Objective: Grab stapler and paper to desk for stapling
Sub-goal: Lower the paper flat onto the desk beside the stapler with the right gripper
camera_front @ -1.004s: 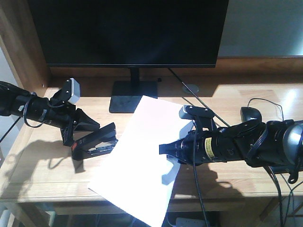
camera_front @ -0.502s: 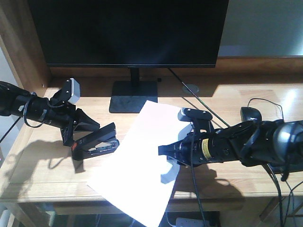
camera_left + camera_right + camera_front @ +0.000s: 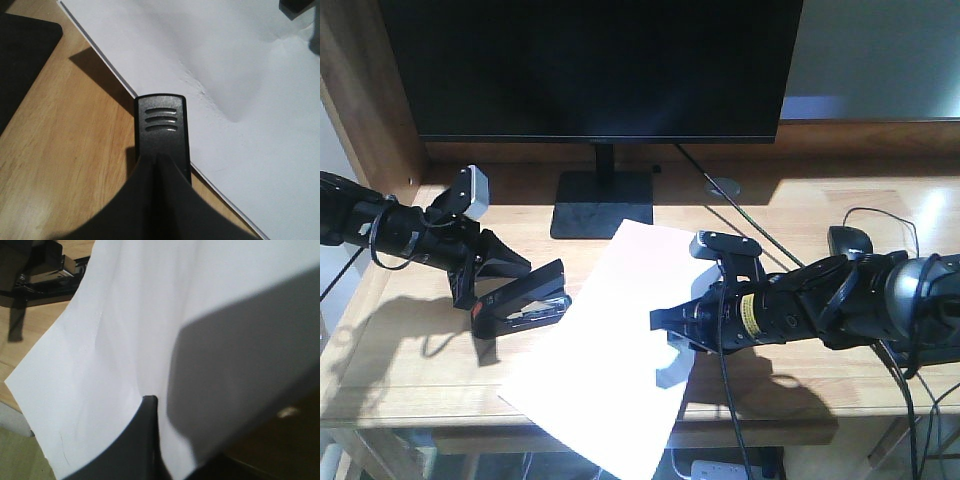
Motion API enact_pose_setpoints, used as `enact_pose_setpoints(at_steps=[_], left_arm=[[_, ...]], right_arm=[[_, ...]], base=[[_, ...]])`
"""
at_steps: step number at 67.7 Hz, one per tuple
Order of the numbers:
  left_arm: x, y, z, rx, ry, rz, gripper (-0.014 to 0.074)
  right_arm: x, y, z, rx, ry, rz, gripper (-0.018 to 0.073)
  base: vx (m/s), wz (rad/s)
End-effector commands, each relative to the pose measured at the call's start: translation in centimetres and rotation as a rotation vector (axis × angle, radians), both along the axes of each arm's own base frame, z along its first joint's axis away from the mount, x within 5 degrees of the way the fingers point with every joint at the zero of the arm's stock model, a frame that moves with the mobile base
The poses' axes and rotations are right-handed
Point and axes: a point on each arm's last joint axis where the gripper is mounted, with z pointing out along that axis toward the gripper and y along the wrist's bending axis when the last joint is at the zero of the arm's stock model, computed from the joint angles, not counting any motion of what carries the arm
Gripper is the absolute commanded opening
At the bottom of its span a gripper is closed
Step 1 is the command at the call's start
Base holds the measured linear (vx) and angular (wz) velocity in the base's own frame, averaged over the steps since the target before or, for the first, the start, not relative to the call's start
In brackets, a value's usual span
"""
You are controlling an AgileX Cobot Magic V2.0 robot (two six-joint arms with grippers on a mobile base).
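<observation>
The paper point(image 3: 610, 340) has slid a little further left and toward the desk's front edge over the last second, its near edge closing on the stapler point(image 3: 525, 298), and the right arm has crept left with it. The sheet lies slantwise on the desk point(image 3: 800, 200), one corner hanging off the front edge and its right side lifted where the right gripper point(image 3: 662, 328) pinches it, fingers pressed together on the edge, a shadow showing beneath. The stapler sits just left of the sheet, tilted up with its mouth facing the paper, and the left gripper point(image 3: 490, 283) is clamped on its rear end. In the left wrist view the stapler's ribbed nose overlaps the paper's edge, though I can't tell whether the sheet is in the mouth or only under it. So this looks like the feeding step: getting the paper's edge between the stapler's arms. To do it well, the right arm should keep the sheet low and taut, because it is floppy and already creased and a hard push would buckle it against the stapler's base. The left arm should hold the stapler steady and leave the mouth open. The monitor stand point(image 3: 602, 200) sits behind, with the mouse point(image 3: 850, 240) and its cable well off to the right, clear of the work.
</observation>
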Motion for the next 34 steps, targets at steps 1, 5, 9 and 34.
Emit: enact_pose_setpoints(at_steps=[1,5,9,34], left_arm=[[0.1,-0.4,3.5,-0.061,-0.065,0.011,-0.0006],[0.1,-0.4,3.5,-0.061,-0.065,0.011,-0.0006],[0.1,-0.4,3.5,-0.061,-0.065,0.011,-0.0006],[0.1,-0.4,3.5,-0.061,-0.065,0.011,-0.0006]], right_arm=[[0.7,0.3,1.7,0.010,-0.065,0.043,-0.0005],[0.9,0.6,1.6,0.020,-0.060,0.058,-0.0005],[1.0,0.9,1.5,0.031,-0.056,0.079,-0.0005],[2.4,2.0,1.3,0.063,-0.059,0.136,-0.0005]], base=[[0.00,0.00],[0.00,0.00],[0.00,0.00],[0.00,0.00]])
